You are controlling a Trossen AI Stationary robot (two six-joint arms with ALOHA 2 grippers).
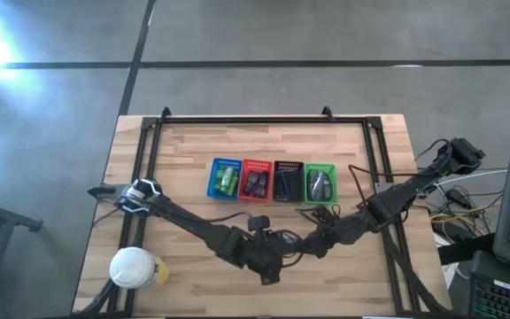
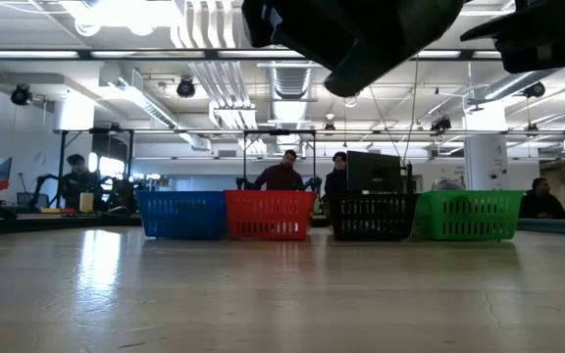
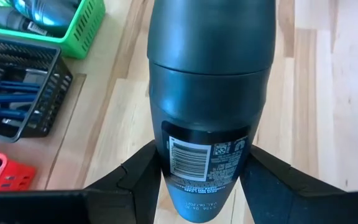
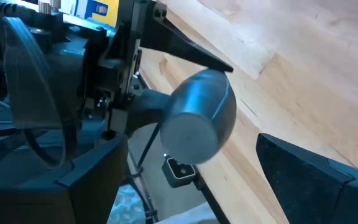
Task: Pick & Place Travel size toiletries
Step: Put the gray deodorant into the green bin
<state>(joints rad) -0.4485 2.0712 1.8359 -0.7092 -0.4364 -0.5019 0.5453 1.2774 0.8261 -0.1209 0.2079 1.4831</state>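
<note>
Clamped between my left gripper's [image 3: 197, 177] fingers, grey deodorant stick [image 3: 209, 87] could slip if bumped; right gripper's [image 4: 185, 168] fingers gape around it.

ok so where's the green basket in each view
high view: the green basket is at the right end of the basket row, mid-table.
low view: it is the rightmost of the four, across the table.
left wrist view: only a corner shows, with dark grey items inside.
right wrist view: not in it.
shared landmark: the black basket right beside it.
</note>
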